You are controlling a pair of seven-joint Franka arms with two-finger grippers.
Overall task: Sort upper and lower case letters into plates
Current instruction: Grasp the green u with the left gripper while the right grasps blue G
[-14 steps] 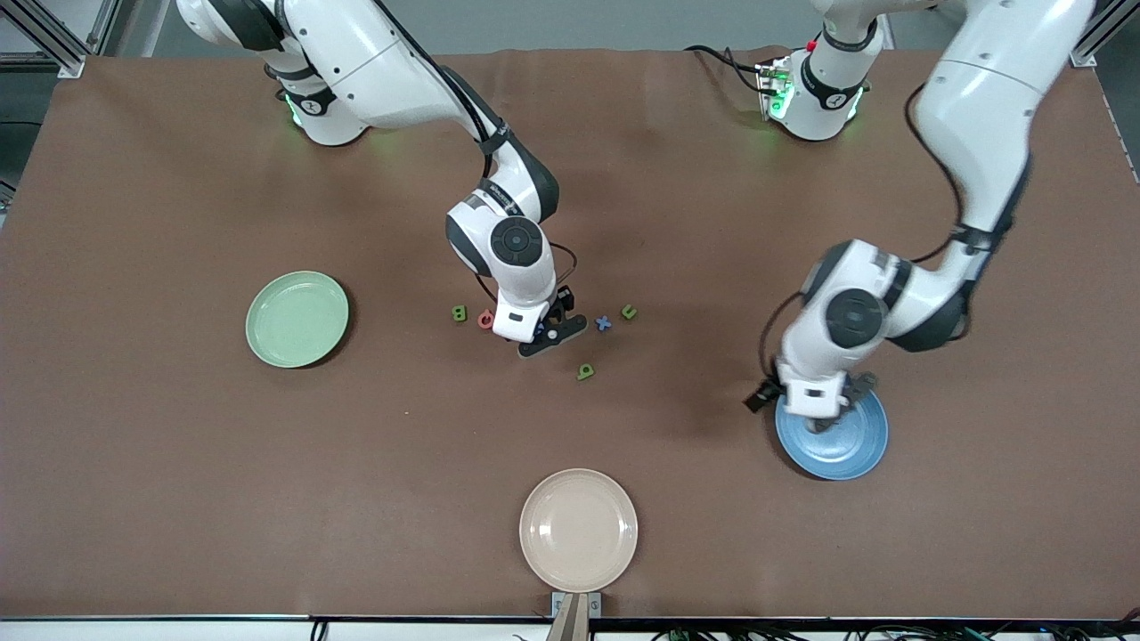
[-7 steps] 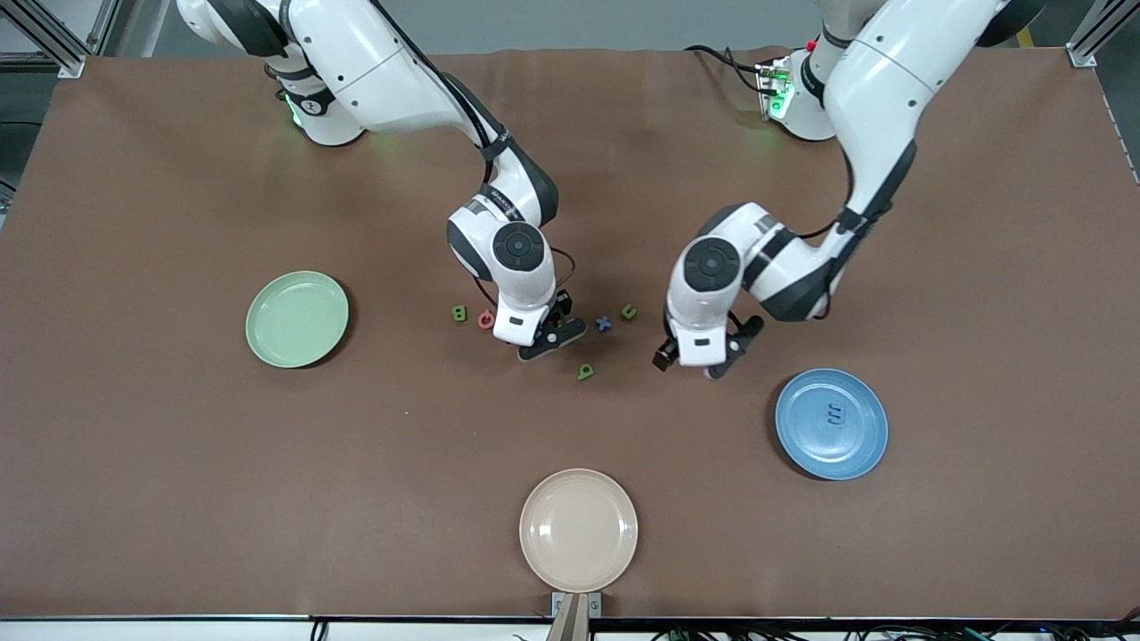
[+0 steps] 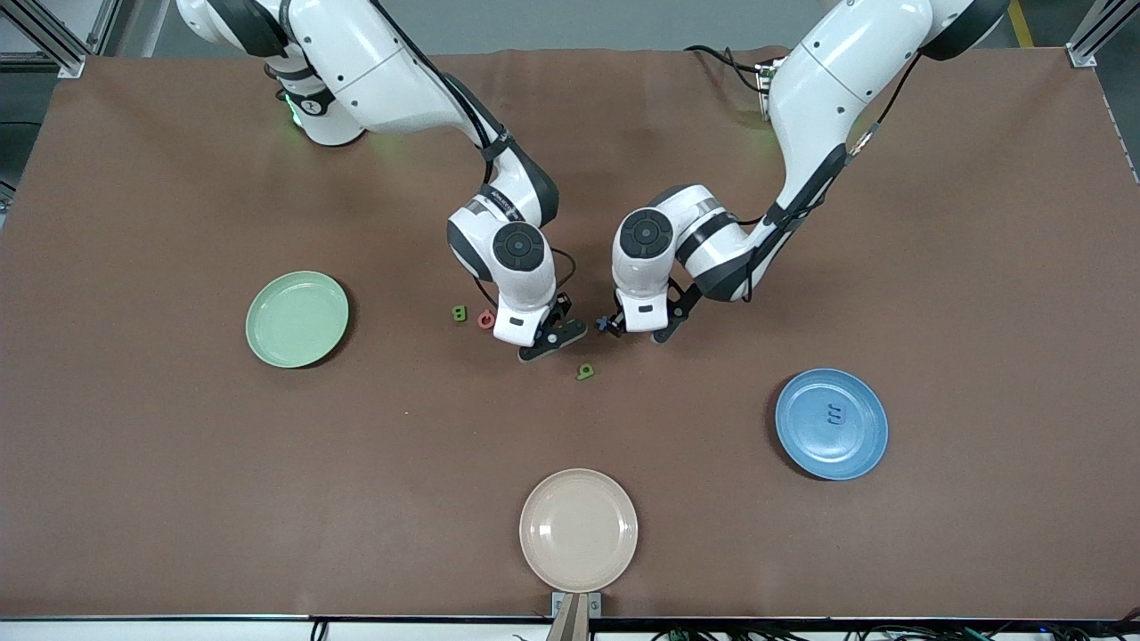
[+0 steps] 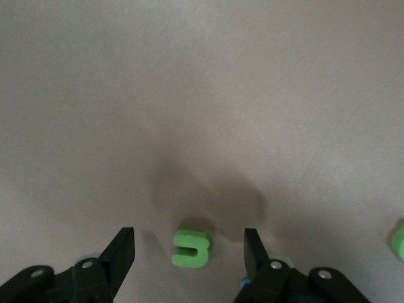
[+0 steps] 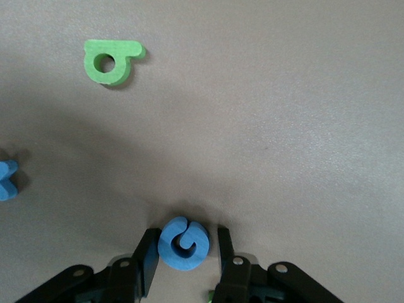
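My right gripper [image 3: 545, 340] is low on the table in the letter cluster. Its open fingers closely flank a blue round letter [image 5: 184, 243]; one finger touches it and a small gap shows at the other. My left gripper [image 3: 635, 328] is open and straddles a green letter [image 4: 191, 247] without touching it. On the table lie a green letter [image 3: 460, 312], a coral red letter [image 3: 485, 319], a green letter [image 3: 585, 371] nearer the front camera, and a blue x [image 5: 6, 180]. The blue plate [image 3: 859, 445] holds a blue letter [image 3: 834, 415]. The pale green plate [image 3: 297, 319] is bare.
A beige plate [image 3: 578, 530] sits at the table's edge nearest the front camera. The two grippers stand close beside each other in the middle of the brown table [image 3: 178, 463]. Another green piece [image 4: 399, 240] shows at the edge of the left wrist view.
My left arm has left the blue plate, where a blue letter now lies, and swung to the letter cluster over a green letter. My right gripper has stayed in place.
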